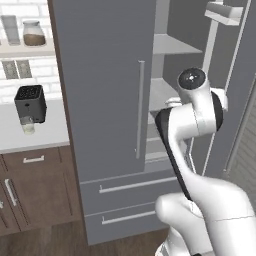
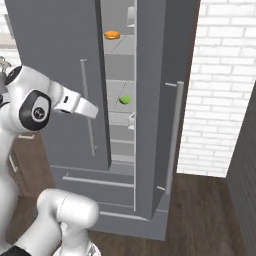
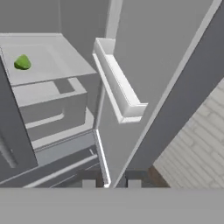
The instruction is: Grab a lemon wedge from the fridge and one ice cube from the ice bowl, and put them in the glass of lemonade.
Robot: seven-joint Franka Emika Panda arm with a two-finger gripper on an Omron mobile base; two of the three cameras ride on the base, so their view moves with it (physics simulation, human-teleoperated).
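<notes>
In the left base view, the fridge (image 1: 107, 100) is standing with its left door shut and its right door swung open, so that pale shelves are showing inside. The white arm is rising from the lower right and crossing in front of the opening. To the left, on the white counter (image 1: 50, 132), a black appliance (image 1: 31, 103) is sitting against the tiled wall, and the glass of lemonade (image 1: 28, 126) is standing just in front of it (small, pale and touching or nearly touching the appliance's base). A jar with brown contents (image 1: 34, 33) is resting on a shelf above.

In the right base view, the open fridge door (image 2: 165, 110) is standing edge-on with its long silver handle (image 2: 174, 135) facing the brick wall. Through the gap, the lemon wedge (image 2: 125, 99) is lying on a middle shelf, and a small orange item (image 2: 112, 35) is lying on a higher shelf. The arm's forearm is reaching toward the gap from the left.

In the hand view, the gripper (image 3: 111, 183) is showing its two grey finger tips parted, with nothing between them. The lemon wedge (image 3: 22, 63) is sitting on the shelf at upper left, well apart from the fingers. A white door bin (image 3: 120, 89) is running along the inside of the open door.
</notes>
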